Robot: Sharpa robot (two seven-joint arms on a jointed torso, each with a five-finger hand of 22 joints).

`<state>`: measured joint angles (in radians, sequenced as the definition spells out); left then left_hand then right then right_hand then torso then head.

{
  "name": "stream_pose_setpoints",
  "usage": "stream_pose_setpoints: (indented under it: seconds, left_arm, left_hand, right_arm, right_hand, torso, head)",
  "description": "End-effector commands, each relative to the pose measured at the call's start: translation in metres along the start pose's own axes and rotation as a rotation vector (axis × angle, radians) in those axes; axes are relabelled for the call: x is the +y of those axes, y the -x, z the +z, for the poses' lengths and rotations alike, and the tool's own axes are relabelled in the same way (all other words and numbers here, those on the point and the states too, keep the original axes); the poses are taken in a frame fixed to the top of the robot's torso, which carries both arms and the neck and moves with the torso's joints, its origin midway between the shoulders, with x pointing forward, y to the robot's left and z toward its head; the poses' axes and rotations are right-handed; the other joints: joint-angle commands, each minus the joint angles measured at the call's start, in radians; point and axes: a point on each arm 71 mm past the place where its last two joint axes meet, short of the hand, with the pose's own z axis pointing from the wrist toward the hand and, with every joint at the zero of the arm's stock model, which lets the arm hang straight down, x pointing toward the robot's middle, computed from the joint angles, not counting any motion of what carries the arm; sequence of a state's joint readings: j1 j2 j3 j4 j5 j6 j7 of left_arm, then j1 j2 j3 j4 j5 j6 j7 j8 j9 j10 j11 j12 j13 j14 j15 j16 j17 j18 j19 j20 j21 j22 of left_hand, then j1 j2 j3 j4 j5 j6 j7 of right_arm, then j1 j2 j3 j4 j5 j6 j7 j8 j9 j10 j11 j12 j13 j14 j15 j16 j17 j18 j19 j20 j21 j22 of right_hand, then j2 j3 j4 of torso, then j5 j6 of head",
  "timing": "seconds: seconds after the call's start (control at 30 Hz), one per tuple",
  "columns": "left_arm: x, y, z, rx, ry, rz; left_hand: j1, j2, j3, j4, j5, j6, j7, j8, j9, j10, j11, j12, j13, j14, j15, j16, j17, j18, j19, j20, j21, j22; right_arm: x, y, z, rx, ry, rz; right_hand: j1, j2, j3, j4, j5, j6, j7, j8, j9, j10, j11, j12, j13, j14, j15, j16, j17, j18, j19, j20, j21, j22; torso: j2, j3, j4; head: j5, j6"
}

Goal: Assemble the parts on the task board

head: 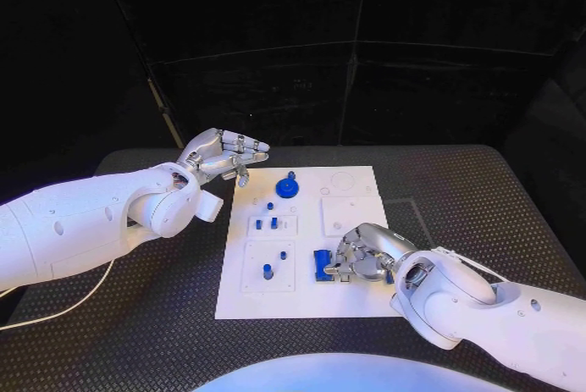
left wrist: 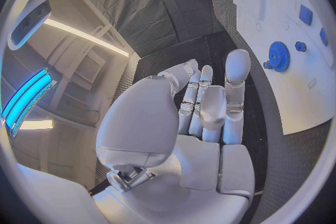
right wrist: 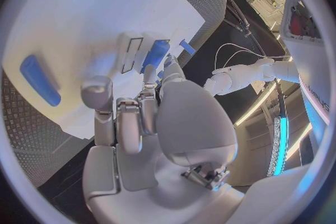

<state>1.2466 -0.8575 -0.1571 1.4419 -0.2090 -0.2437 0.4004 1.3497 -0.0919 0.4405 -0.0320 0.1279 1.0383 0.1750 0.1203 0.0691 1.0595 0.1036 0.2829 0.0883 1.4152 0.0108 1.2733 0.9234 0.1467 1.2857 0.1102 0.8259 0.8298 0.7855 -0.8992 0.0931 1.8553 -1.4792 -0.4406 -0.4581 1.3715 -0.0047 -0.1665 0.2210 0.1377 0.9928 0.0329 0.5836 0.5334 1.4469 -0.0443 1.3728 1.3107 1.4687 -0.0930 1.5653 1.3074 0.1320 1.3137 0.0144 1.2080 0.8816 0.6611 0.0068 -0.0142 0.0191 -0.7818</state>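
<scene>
The white task board lies in the middle of the table. On it a blue gear sits near the far edge, and small blue pegs stand in square plates nearer me. My right hand is held up over the board's right side, its fingertips pinching a blue block. My left hand hovers over the board's far left corner, fingers curled in together and holding nothing.
Black ribbed table surrounds the board. A white cable trails under my left arm. Another blue piece lies on the board away from my right hand. A blank square plate sits on the board's right half.
</scene>
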Motion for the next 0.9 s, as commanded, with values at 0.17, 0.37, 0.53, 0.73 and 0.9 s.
stream_pose_setpoints:
  seconds: [0.17,0.37,0.53,0.73,0.9]
  left_arm:
    - [-0.001,-0.001,0.000,0.006,-0.003,-0.006]
    - [-0.001,-0.001,0.000,0.007,-0.001,-0.006]
    - [-0.001,0.000,0.000,0.007,-0.002,-0.007]
    - [-0.001,0.001,0.000,0.006,-0.002,-0.006]
    - [0.003,0.000,-0.001,0.010,0.007,-0.004]
  left_hand:
    - [-0.006,0.001,-0.001,-0.002,-0.004,-0.007,-0.002,0.001,-0.001,-0.008,-0.002,0.005,-0.001,-0.007,0.001,0.001,0.000,0.016,-0.005,0.000,-0.004,-0.001]
    - [-0.007,0.002,-0.001,-0.002,-0.004,-0.009,-0.001,0.001,-0.001,-0.010,-0.002,0.007,-0.001,-0.007,0.002,0.001,-0.001,0.016,-0.005,0.001,-0.004,-0.001]
    - [-0.007,0.002,-0.001,-0.002,-0.004,-0.009,-0.001,0.001,-0.001,-0.010,-0.002,0.007,-0.001,-0.007,0.002,0.001,-0.001,0.016,-0.005,0.001,-0.004,-0.001]
    - [-0.007,0.002,-0.001,-0.002,-0.004,-0.009,-0.001,0.001,-0.001,-0.010,-0.002,0.007,-0.001,-0.007,0.002,0.001,-0.001,0.016,-0.005,0.001,-0.004,-0.001]
    - [-0.007,0.002,-0.001,-0.002,-0.004,-0.009,-0.001,0.001,-0.001,-0.010,-0.002,0.007,-0.001,-0.007,0.002,0.001,-0.001,0.016,-0.005,0.001,-0.004,-0.001]
  right_arm:
    - [-0.001,-0.003,0.001,0.033,-0.011,-0.020]
    - [-0.001,-0.004,0.002,0.047,-0.013,-0.032]
    - [-0.002,0.002,-0.001,-0.006,0.002,-0.006]
    - [-0.010,0.018,-0.013,-0.099,0.031,0.072]
    - [-0.025,0.028,-0.024,-0.100,-0.003,0.078]
  right_hand:
    - [0.005,0.001,-0.004,-0.002,0.002,-0.001,-0.006,0.003,0.001,0.005,0.002,-0.005,0.040,0.102,-0.007,0.005,0.263,-0.013,0.004,-0.002,0.002,-0.002]
    - [0.034,-0.002,-0.005,-0.019,0.001,-0.002,-0.007,0.001,0.001,0.003,0.001,-0.007,0.039,0.102,-0.007,0.005,0.263,-0.013,0.001,-0.002,0.000,-0.004]
    - [0.041,0.007,-0.008,-0.019,0.011,-0.016,0.000,-0.017,-0.008,0.000,0.006,-0.012,0.036,0.102,-0.004,0.004,0.261,-0.012,-0.002,-0.001,-0.002,-0.007]
    - [-0.002,0.027,-0.032,0.024,0.073,-0.078,0.039,-0.111,-0.062,-0.017,0.038,-0.037,0.013,0.101,0.019,0.003,0.259,-0.012,-0.010,0.015,-0.009,-0.021]
    - [-0.002,0.040,-0.048,0.043,0.090,-0.084,0.063,-0.192,-0.117,-0.019,0.060,-0.039,0.014,0.102,0.040,0.005,0.262,-0.011,-0.011,0.036,-0.005,-0.015]
  torso:
    - [0.000,0.0001,-0.0009]
    - [-0.001,0.0002,-0.0004]
    - [-0.002,0.0007,-0.0015]
    - [-0.005,0.0005,-0.0048]
    - [-0.008,0.0002,-0.0071]
  head:
    - [0.002,-0.003]
    - [0.000,-0.002]
    - [-0.004,0.000]
    - [-0.009,0.006]
    - [-0.017,0.009]
